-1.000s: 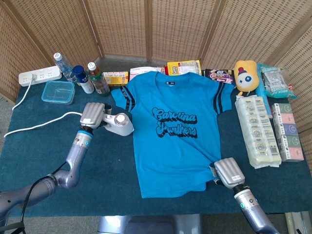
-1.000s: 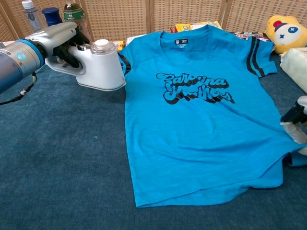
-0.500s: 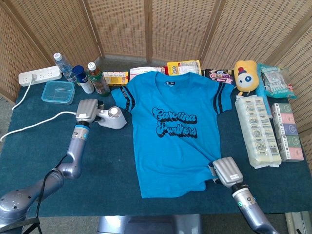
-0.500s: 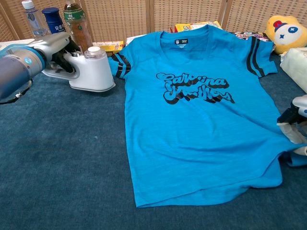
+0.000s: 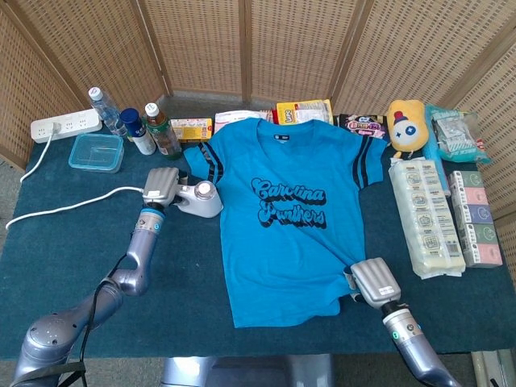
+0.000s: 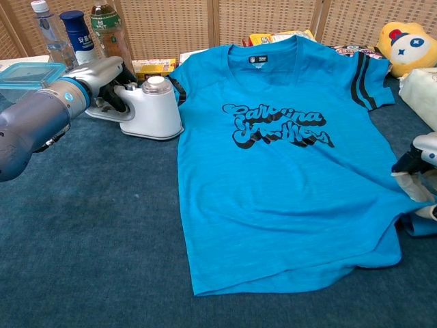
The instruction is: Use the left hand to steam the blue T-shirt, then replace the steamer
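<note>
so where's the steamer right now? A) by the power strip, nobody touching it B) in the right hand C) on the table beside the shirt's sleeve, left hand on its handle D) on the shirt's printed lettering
C: the steamer sits on the table next to the blue T-shirt sleeve, and the left hand grips its handle.

The blue T-shirt (image 6: pixel 273 171) reads "Carolina Panthers" across its chest, in black-shadowed script; other labels are illegible.

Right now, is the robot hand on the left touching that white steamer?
Touching. The chest view shows the left robot hand wrapped around the handle of the steamer.
</note>
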